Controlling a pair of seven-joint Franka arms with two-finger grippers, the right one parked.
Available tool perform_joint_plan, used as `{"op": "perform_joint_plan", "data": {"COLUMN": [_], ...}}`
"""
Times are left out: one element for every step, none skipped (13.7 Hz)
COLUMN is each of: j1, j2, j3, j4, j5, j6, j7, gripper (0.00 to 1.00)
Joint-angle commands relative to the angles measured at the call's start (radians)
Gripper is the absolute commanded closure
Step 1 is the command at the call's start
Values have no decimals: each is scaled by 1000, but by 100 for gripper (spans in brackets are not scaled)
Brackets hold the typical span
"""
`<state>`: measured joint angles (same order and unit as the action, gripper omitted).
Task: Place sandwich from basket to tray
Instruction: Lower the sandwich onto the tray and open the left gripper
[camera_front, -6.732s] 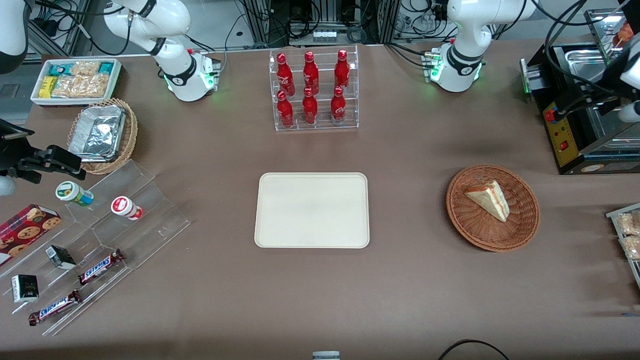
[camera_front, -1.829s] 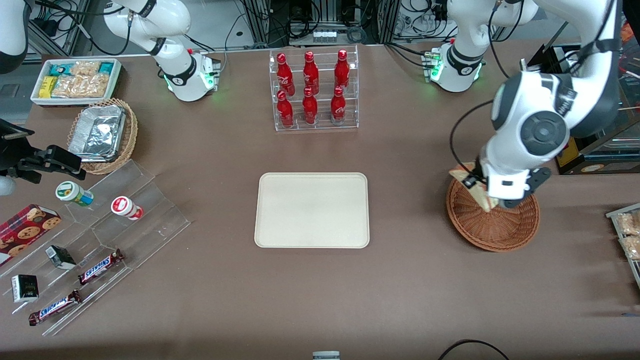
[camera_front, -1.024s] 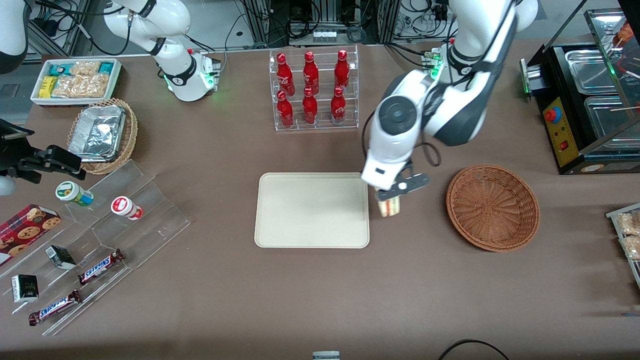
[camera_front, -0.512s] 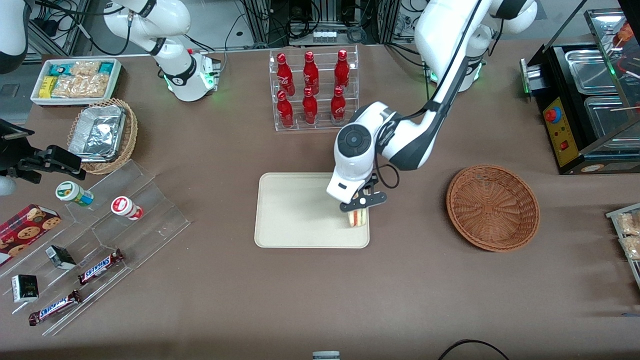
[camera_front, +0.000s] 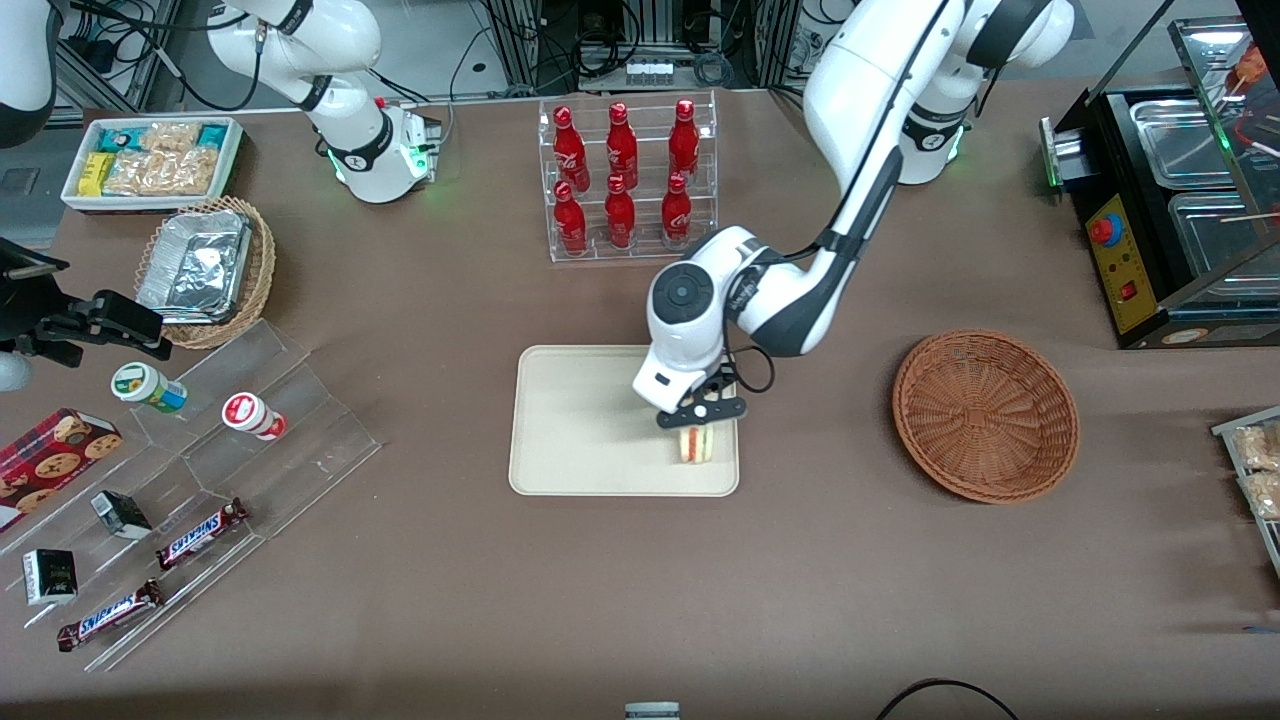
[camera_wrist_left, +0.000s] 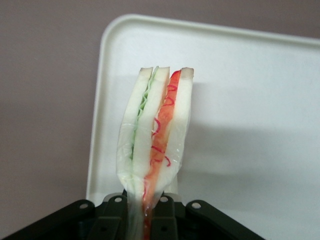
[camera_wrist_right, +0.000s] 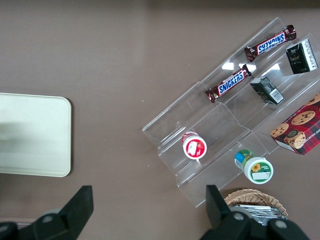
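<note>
Sandwich (camera_wrist_left: 155, 140): soft white bread layers, wrapped in clear, glossy film that wrinkles near the gripper (camera_wrist_left: 145, 220). The gripper body is matt black plastic and clamps the wrapped wedge.

Tray (camera_front: 570, 420): cream, smooth, matt surface with a low rolled rim.

Basket (camera_front: 985, 415): reddish-brown woven wicker, rough ribbed texture.

Table (camera_front: 900, 580): brown, matt, even covering.

Left arm (camera_front: 760, 290): glossy white plastic shells with dark grey joints.

Bottle rack (camera_front: 630, 180), near the table edge farthest from the front camera: clear glossy acrylic holding shiny red bottles.
</note>
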<state>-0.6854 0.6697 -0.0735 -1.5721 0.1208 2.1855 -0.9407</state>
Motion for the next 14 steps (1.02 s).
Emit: {"op": "perform_joint_plan", "data": {"j1": [-25, -32, -37, -40, -46, -46, -45, -45, -39, -30, -17, 4, 7, 9], "j2": [45, 60, 62, 59, 56, 59, 60, 54, 41, 24, 2, -21, -47, -76], "j3": [6, 8, 8, 6, 8, 8, 8, 9, 9, 11, 15, 12, 11, 11], "j4": [50, 55, 53, 53, 53, 53, 53, 53, 53, 50, 50, 52, 50, 50], "j5": [17, 19, 28, 43, 56, 57, 60, 63, 63, 54, 43, 42, 33, 13], "j6": [-3, -3, -4, -9, -12, -10, -10, -12, -19, -29, -44, -55, -73, -102], "j7": [0, 0, -1, -3, -3, -1, -1, -4, -9, -13, -12, -13, -13, -13], "gripper": [87, 86, 86, 84, 75, 41, 2, 0, 0, 0, 0, 0, 0, 0]}}
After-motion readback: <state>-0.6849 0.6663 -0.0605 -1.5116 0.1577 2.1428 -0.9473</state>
